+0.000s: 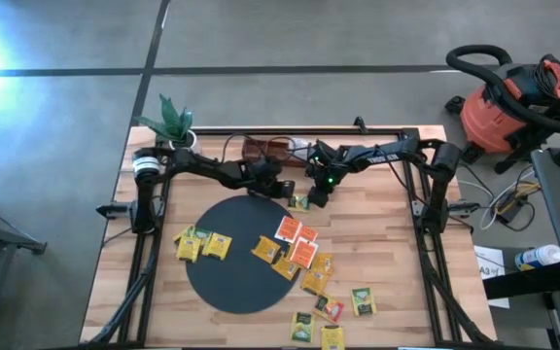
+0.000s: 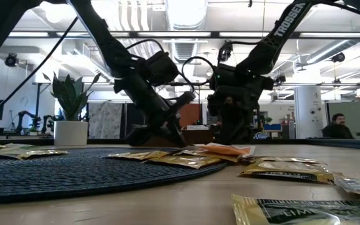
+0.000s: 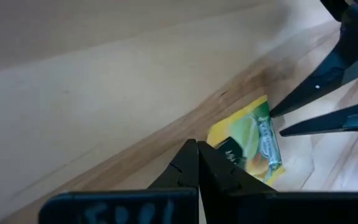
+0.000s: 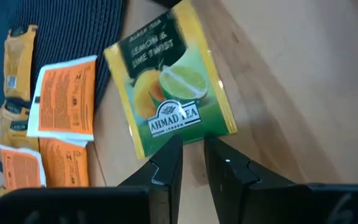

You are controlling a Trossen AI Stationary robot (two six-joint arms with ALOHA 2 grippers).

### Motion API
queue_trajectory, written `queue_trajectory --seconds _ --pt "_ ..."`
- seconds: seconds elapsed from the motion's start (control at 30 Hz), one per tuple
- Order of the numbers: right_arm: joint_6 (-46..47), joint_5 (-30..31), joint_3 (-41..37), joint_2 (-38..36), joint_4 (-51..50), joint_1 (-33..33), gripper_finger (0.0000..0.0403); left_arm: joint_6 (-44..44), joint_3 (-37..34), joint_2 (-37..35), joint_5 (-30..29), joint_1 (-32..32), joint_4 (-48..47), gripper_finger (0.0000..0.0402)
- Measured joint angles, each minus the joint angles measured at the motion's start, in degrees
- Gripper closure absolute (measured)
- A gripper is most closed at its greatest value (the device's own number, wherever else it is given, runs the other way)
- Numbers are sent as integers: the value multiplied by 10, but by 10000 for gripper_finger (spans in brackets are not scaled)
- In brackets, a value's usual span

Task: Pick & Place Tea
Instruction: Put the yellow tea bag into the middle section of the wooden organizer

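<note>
Packets of tea are lying scattered over the wooden desk [image 1: 377,233] and across the black round mat [image 1: 231,262]. From above I am counting about three yellow ones [image 1: 202,243] clustered at the mat's left edge, three orange-red ones [image 1: 297,243] near its right edge with a few more yellow ones just beside them, and some five more, green and yellow, trailing off toward the near right corner of the desk; a few overlap, so the total stays approximate.

One yellow-and-green lemon packet [image 4: 169,84] is sitting apart from the rest, flat on the bare wood just beyond the mat's far edge, and both arms are crowding over it. The right hand [image 4: 191,155] is hovering at the packet's edge, its two fingers [image 4: 166,165] standing slightly apart with a narrow gap showing between them; I cannot tell whether they are touching the packet. The left hand [image 3: 197,165] is waiting just beside the same packet with its fingers pressed together and gripping nothing.

Behind the arms a brown wooden tray [image 1: 265,149] is sitting at the far edge of the desk, one potted plant [image 1: 175,122] is standing at the far left corner, and one orange shop vacuum [image 1: 508,102] is parked on the floor to the right. One person [image 2: 337,127] is sitting far back in the room.
</note>
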Motion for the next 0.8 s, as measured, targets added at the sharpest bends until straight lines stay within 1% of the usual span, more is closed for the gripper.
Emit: queue_trajectory --seconds 0.07,0.27,0.37,0.53,0.7,0.8 --pt "16 1 1 6 3 0 335 0 7 3 7 0 0 401" --pt "20 -24 16 36 -3 -1 335 4 14 5 28 0 -1 401" --pt "18 -26 23 39 -4 -1 335 2 13 5 32 -1 -2 399" --pt "17 -24 36 39 -8 0 335 7 13 2 34 0 -16 375" --pt "14 -20 43 39 -3 1 335 36 13 -13 28 7 -52 352" --pt "12 -16 45 34 0 0 335 56 12 -28 -4 11 -77 348"
